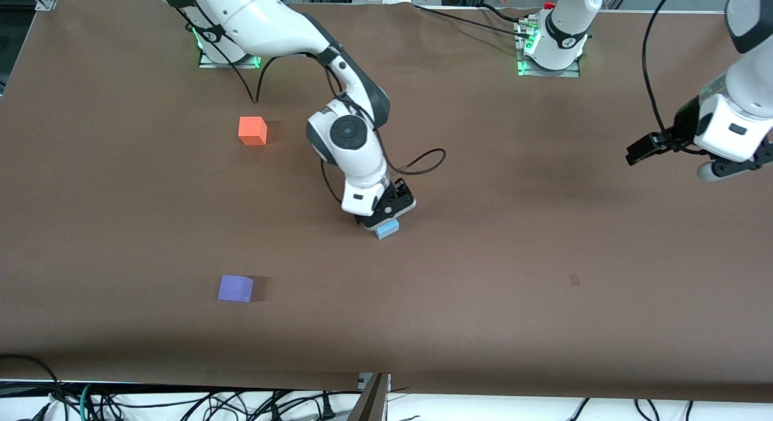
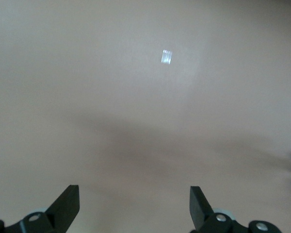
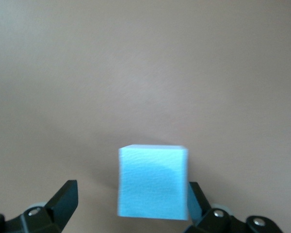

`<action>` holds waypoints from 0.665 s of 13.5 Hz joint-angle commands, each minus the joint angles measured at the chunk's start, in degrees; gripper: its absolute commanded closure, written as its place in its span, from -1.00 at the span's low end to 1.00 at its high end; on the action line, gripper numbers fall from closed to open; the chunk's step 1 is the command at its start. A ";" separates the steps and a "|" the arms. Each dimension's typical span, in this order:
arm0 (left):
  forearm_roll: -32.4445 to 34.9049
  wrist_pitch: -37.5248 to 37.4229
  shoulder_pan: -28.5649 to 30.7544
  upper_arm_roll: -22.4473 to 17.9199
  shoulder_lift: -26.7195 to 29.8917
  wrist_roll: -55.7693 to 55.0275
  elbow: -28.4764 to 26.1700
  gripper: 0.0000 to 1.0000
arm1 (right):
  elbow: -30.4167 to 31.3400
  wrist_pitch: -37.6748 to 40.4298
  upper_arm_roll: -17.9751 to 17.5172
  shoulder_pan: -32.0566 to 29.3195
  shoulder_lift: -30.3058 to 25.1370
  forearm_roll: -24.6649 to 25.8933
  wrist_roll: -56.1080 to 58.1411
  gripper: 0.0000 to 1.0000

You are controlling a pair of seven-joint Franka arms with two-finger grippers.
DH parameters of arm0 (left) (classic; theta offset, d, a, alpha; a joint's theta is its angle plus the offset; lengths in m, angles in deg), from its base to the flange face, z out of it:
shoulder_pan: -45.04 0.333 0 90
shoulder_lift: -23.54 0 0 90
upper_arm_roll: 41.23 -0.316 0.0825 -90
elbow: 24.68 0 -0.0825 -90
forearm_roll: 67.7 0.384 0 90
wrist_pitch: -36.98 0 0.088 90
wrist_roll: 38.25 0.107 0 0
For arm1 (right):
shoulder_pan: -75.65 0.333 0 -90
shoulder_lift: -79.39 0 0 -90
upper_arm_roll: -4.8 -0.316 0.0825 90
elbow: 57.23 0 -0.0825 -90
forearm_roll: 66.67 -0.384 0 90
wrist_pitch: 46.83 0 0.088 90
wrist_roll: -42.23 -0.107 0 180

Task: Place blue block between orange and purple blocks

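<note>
**Inspector:** Brown matte table [image 1: 543, 240] throughout, cabling along the edge nearest the front camera. Working across the front view: orange block [image 1: 252, 130] and purple block [image 1: 235, 288] both lie toward the right arm's end, the purple one nearer the camera, with bare surface between them.

**Assistant:** And the right gripper [image 1: 385, 215]?

**Inspector:** Still in the air, directly over the blue block [image 1: 386, 229]. In its wrist view the blue block [image 3: 153, 182] sits between the fingers, which are spread wide. One finger [image 3: 63, 201] stands apart from the cube; the other [image 3: 199, 204] is just beside or touching its face (I cannot tell which). Not clamped, in my judgement.

**Assistant:** Long axis?

**Inspector:** None; it is a cube, its faces roughly square to the fingers. Light sky-blue, matte, plain, resting flat.

**Assistant:** Which arm is nearer?

**Inspector:** The right one, plainly. The left gripper [image 2: 136, 204] waits in the air over the left arm's end of the table, fingers wide, holding nothing.

**Assistant:** Next requirement?

**Inspector:** Probably going down and closing on the cube, then carrying it toward the right arm's end, into the gap.
</note>
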 commanded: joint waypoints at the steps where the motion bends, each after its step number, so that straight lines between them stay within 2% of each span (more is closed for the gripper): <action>1: 0.29 -1.11 -0.18 0.81 -2.54 2.08 5.45 -1.00 | -1.94 -0.27 0.25 0.62 1.58 -0.14 -0.43 -1.00; 6: 0.29 -1.39 -0.97 2.22 -2.37 8.82 4.58 -1.00 | -1.94 -0.18 0.52 0.54 2.03 0.30 1.23 -1.00; 7: 0.29 -1.38 -2.63 0.57 -1.84 11.54 4.31 -1.00 | -2.03 -0.18 0.60 0.28 1.94 0.30 1.41 -1.00; 9: 0.03 -1.90 -9.99 -8.63 -0.09 14.55 2.82 -1.00 | -3.43 0.43 0.69 -0.08 1.32 0.13 1.50 -1.00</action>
